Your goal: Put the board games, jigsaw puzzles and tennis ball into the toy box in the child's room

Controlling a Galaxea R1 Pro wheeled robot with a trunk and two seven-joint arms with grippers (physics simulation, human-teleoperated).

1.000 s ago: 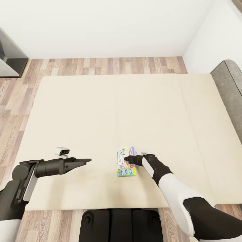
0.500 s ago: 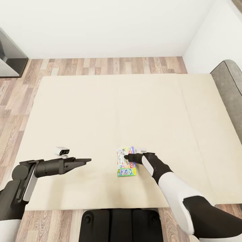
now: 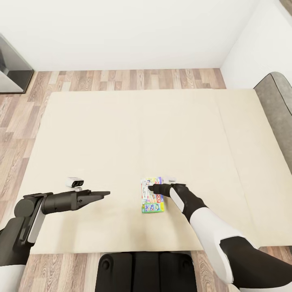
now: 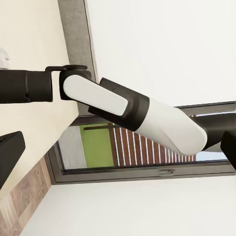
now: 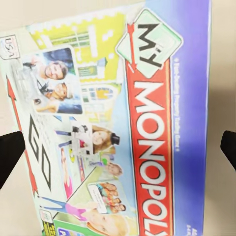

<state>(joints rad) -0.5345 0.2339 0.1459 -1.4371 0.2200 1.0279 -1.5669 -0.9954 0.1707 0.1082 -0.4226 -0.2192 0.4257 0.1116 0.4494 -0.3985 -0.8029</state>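
White walls and a wood-plank floor (image 3: pixel 121 79) frame the wide bed (image 3: pixel 121 134), its beige mattress reaching from the floor strip to the robot's base, with a grey headboard (image 3: pixel 280 105) at the right. The right arm reaches inward and low over the mattress, its gripper (image 3: pixel 153 189) poised over a flat board game (image 3: pixel 151 198) lying near the bed's front edge. In the right wrist view the two dark fingertips (image 5: pixel 11 155) stand wide apart on either side of the box (image 5: pixel 113 128), which reads "My Monopoly"; neither touches it. The left arm lies level above the mattress, well apart from the game, its gripper (image 3: pixel 103 194) pointing toward it; whether its fingers are spread or closed I cannot tell.
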